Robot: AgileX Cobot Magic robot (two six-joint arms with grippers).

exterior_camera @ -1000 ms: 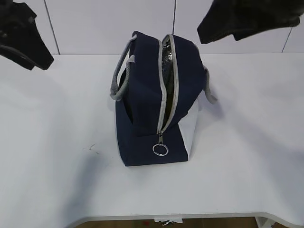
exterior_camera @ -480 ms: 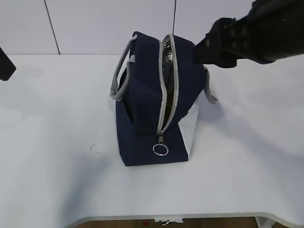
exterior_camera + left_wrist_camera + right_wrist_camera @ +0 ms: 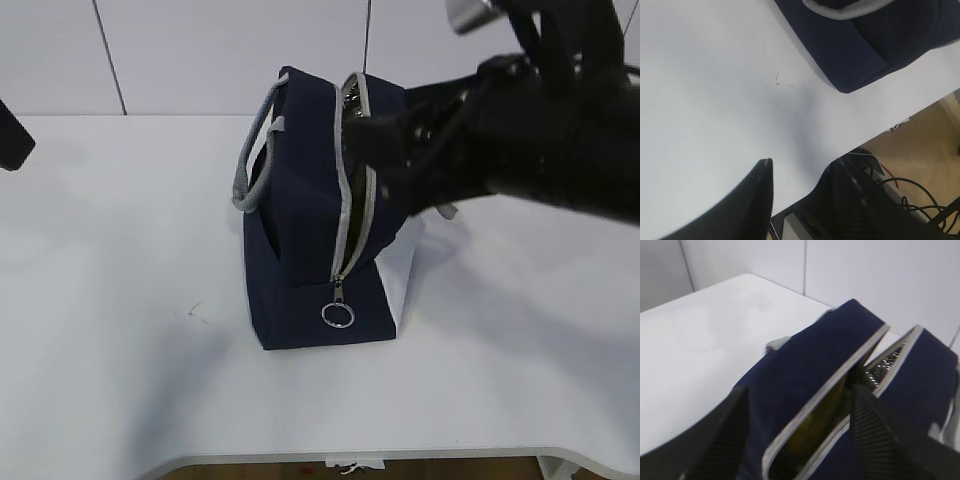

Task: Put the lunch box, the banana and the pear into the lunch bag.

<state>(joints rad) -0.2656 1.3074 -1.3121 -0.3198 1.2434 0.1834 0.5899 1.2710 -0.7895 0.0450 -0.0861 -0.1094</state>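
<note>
The white tabletop (image 3: 110, 300) carries the scene, its near edge cut by the frame bottom in the exterior view. On it, at the middle, stands the lunch bag (image 3: 300, 230), upright, navy with a white side panel and grey webbing handles. Its grey zipper (image 3: 345, 225) lies parted along the top, showing a narrow slit of silver foil lining at the far end; the ring pull (image 3: 338, 315) hangs at the near end of the bag.

The right arm (image 3: 530, 130) reaches in from the upper right as a large, blurred dark mass, covering the bag's right shoulder and right handle. Its right hand (image 3: 795, 435) hangs over the parted zipper with its two dark fingers spread wide apart, one on each side of the opening, and nothing between them but the bag below.

In the right wrist view, something yellowish (image 3: 815, 420) shows deep in the slit. It is dim and cut off by the zipper edges, so I cannot tell whether it is banana or pear. The lunch box cannot be made out anywhere.

The left hand (image 3: 805, 190) hangs over the tabletop's near edge, well apart from the bag, fingers parted and empty. In the exterior view only a dark corner of that arm (image 3: 12, 135) shows at the left border.
</note>
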